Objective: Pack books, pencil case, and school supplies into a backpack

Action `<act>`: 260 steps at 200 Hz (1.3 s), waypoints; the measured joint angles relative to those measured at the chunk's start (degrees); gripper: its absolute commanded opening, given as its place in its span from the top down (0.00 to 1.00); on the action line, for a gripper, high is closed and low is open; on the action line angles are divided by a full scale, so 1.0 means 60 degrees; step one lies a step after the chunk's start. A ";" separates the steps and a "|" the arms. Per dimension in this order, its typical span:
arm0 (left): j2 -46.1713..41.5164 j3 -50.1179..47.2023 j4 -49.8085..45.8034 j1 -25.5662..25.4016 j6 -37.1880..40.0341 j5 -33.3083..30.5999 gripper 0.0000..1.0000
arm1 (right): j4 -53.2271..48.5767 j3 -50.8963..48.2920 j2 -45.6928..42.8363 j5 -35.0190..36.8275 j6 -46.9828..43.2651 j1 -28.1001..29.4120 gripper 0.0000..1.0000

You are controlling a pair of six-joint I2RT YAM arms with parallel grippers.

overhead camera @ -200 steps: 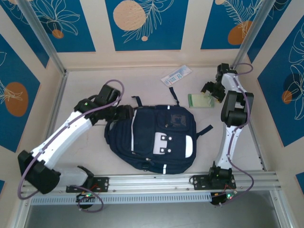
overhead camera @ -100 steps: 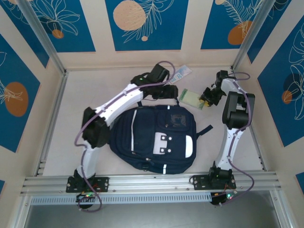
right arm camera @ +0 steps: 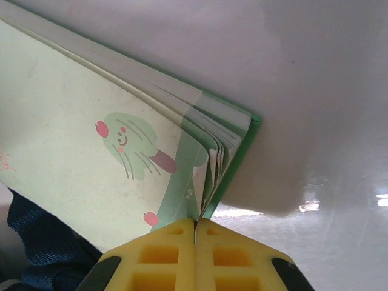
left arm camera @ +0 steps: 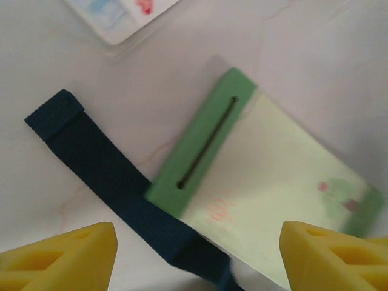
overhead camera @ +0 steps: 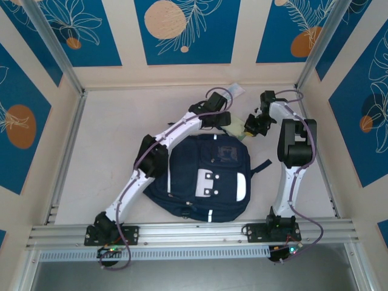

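CORNER CAUGHT: Your right pincer (right arm camera: 195, 227) stands fully closed, its yellow tips pinching one corner of the pale green notebook (right arm camera: 91, 139). The notebook spreads ahead of the pincer and off to its left, with pages splayed just above the tips. Your left pincer (left arm camera: 197, 257) hangs wide apart and holds nothing. The same notebook lies straight ahead of it, closer to one finger than the other. The darker green binding strip (left arm camera: 203, 142) sits at the far end, slanting across the pincer's line, so the notebook's long axis appears to run from that strip back towards the fingers. A navy backpack strap (left arm camera: 103, 157) passes by the notebook's near corner, just ahead of the other finger. From above, both pincers meet over the notebook; the right one grips it and so is the nearer, and the backpack (overhead camera: 206, 176) lies just behind them, towards their bases. Count one notebook, one white-and-blue packet (left arm camera: 121, 15) beyond the left pincer, one backpack and at least two straps; whether the bag's zip is open you cannot tell
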 measured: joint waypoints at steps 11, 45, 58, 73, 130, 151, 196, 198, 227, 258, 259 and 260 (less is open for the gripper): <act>0.0095 -0.0004 -0.0007 0.0033 -0.0025 -0.0211 0.29 | -0.0029 0.0000 -0.0004 0.0058 -0.0135 -0.0011 1.00; 0.0127 0.0047 0.0146 0.0087 0.0095 -0.0812 0.28 | -0.0066 -0.0087 -0.0004 0.0313 -0.0517 -0.0204 1.00; 0.0127 0.0051 0.0339 0.0106 0.0113 -0.0849 0.28 | -0.0102 -0.0117 -0.0004 0.0310 -0.0736 -0.0284 1.00; 0.0160 0.0051 0.0630 0.0149 0.0098 -0.0765 0.29 | -0.0102 -0.0164 -0.0004 0.0299 -0.0933 -0.0372 1.00; 0.1060 0.0674 0.2310 0.0259 -0.0066 0.0153 0.30 | 0.0233 -0.0856 -0.0645 -0.0120 -0.0699 -0.0641 0.78; 0.1475 0.0962 0.2634 0.0270 -0.0211 0.0321 0.30 | 0.1005 -0.1858 -0.1534 -0.0616 0.0073 -0.0900 0.57; 0.1617 0.1049 0.2962 0.0386 -0.0692 0.0721 0.31 | 0.3340 -0.4058 -0.3198 -0.1989 0.2095 -0.1486 0.39; 0.1628 0.1064 0.2980 0.0393 -0.0721 0.0743 0.31 | 0.3388 -0.4065 -0.3191 -0.2036 0.2138 -0.1497 0.38; 0.1712 0.1104 0.3096 0.0426 -0.0973 0.1045 0.32 | 0.4426 -0.4000 -0.2616 -0.3060 0.2969 -0.1443 0.36; 0.1734 0.1126 0.3111 0.0437 -0.1166 0.1341 0.33 | 0.4557 -0.3530 -0.1734 -0.3461 0.3359 -0.1290 0.36; 0.1734 0.1126 0.3111 0.0437 -0.1173 0.1348 0.33 | 0.4550 -0.3515 -0.1719 -0.3461 0.3359 -0.1286 0.36; 0.1738 0.1129 0.3111 0.0441 -0.1188 0.1366 0.33 | 0.4539 -0.3501 -0.1698 -0.3461 0.3359 -0.1286 0.36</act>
